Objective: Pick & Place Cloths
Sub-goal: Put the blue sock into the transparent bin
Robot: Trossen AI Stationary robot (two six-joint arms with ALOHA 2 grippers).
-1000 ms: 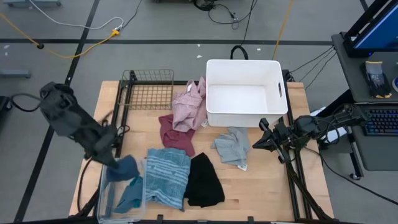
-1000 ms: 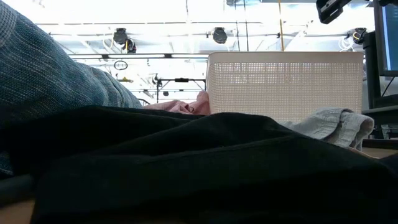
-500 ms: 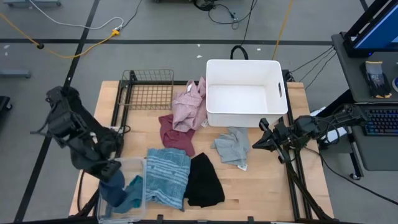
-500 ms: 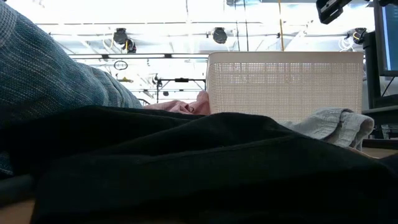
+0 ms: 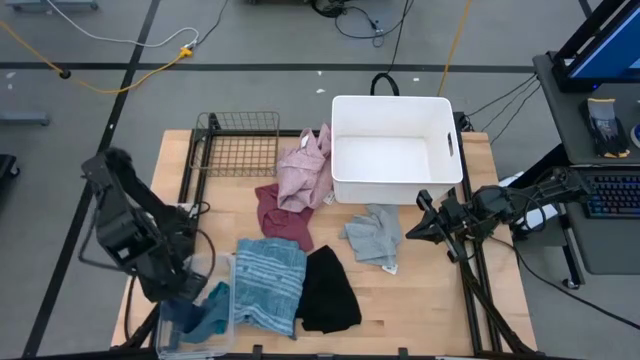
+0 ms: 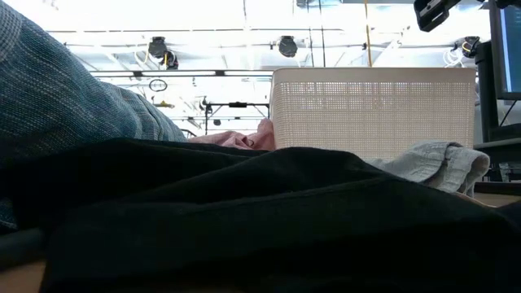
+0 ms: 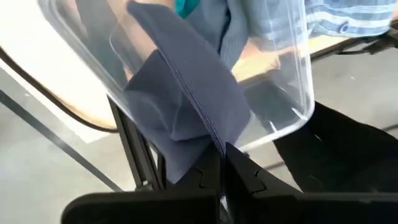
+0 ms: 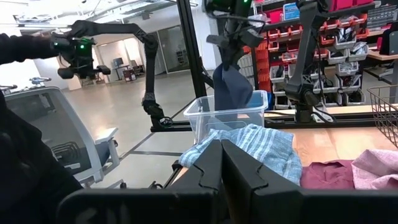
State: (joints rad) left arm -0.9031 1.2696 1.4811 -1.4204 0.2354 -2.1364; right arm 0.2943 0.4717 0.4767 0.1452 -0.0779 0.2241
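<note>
My left gripper [image 5: 183, 290] is shut on a navy cloth [image 7: 186, 93] above the clear plastic bin [image 5: 222, 262] at the table's near left corner. A teal cloth [image 5: 212, 308] lies in that bin. A blue-striped cloth [image 5: 270, 283] lies beside the bin's right wall on the table. Flat on the table lie the black [image 5: 328, 290], maroon [image 5: 283, 215], pink [image 5: 305, 170] and grey [image 5: 373, 235] cloths. My right gripper [image 5: 425, 222] is shut and holds nothing, waiting at the table's right edge beside the grey cloth. My left gripper pinches the navy cloth by a stitched edge fold [image 7: 214, 140] between its two fingers, coming from above and pointing down. The cloth [image 8: 233, 87] hangs slack below the fingers, lifted off the table, with its lower end at about the bin's rim [image 8: 227, 113].
A white perforated basket [image 5: 395, 150] stands at the far right of the table, and a wire basket [image 5: 240, 145] at the far left. The black cloth [image 6: 244, 220] fills the low view's foreground. Bare wood shows near the right edge, past the grey cloth.
My left arm has swung toward the table's near left corner, carrying the navy cloth from over the bin's far end to over its near part. The gripper has stayed shut on the cloth. The other cloths have kept still.
</note>
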